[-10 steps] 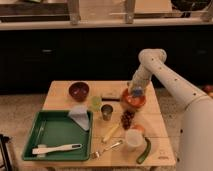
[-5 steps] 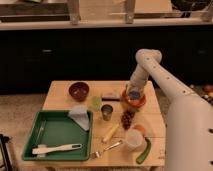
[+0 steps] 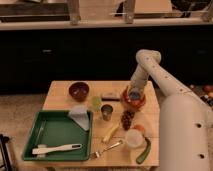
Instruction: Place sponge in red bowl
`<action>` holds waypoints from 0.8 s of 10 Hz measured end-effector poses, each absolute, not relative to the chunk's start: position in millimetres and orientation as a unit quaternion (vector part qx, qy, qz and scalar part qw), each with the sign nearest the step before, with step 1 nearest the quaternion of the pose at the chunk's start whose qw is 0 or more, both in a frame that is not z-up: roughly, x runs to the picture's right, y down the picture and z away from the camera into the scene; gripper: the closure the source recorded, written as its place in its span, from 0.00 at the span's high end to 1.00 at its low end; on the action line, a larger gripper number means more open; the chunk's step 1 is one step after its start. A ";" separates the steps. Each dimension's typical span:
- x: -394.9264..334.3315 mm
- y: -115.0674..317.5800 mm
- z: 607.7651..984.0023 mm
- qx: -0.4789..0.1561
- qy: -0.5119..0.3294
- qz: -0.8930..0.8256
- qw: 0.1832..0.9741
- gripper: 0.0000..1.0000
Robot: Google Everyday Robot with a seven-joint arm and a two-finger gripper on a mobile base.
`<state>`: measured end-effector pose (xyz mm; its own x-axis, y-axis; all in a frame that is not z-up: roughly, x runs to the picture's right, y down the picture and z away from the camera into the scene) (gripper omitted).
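- Wooden table [image 3: 60,92] in a dim room, with dark cabinets and a pale counter edge along the back wall.
- Nearest the camera, a fork [image 3: 107,149] and a curved green vegetable [image 3: 144,151] lie at the front edge.
- On the left front sits a green tray [image 3: 31,135] holding a white long-handled utensil [image 3: 55,148]. A pale grey folded cloth [image 3: 80,116] hangs over its far right corner.
- Mid-table, a pale cup [image 3: 133,138], a banana [image 3: 111,131], a bunch of dark grapes [image 3: 127,119], a metal cup [image 3: 106,111] and a small green item [image 3: 96,102] crowd together, so any low move across here risks a knock.
- Further back on the left is a maroon bowl [image 3: 79,90], well apart from the target and not part of the task.
- At the back right is the red bowl [image 3: 142,101], bright orange-red.
- The white arm [image 3: 150,70] bends down from the right so that the gripper [image 3: 133,89] points straight into that bowl, probably so the sponge lands inside the rim.
- The sponge [image 3: 134,94], a small blue-grey block, shows at the gripper's tip, over the middle of the bowl.
- The gripper still grasps the sponge; whether the sponge touches the bowl's floor cannot be told.
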<state>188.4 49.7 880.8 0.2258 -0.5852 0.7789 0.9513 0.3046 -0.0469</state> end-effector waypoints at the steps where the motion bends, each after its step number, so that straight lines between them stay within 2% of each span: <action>1: 190.0 49.8 882.4 -0.274 -0.339 -0.518 0.736 0.00; 7: 194.7 53.5 891.0 -0.275 -0.353 -0.505 0.738 0.01; 8: 197.3 53.3 892.6 -0.271 -0.359 -0.502 0.739 0.06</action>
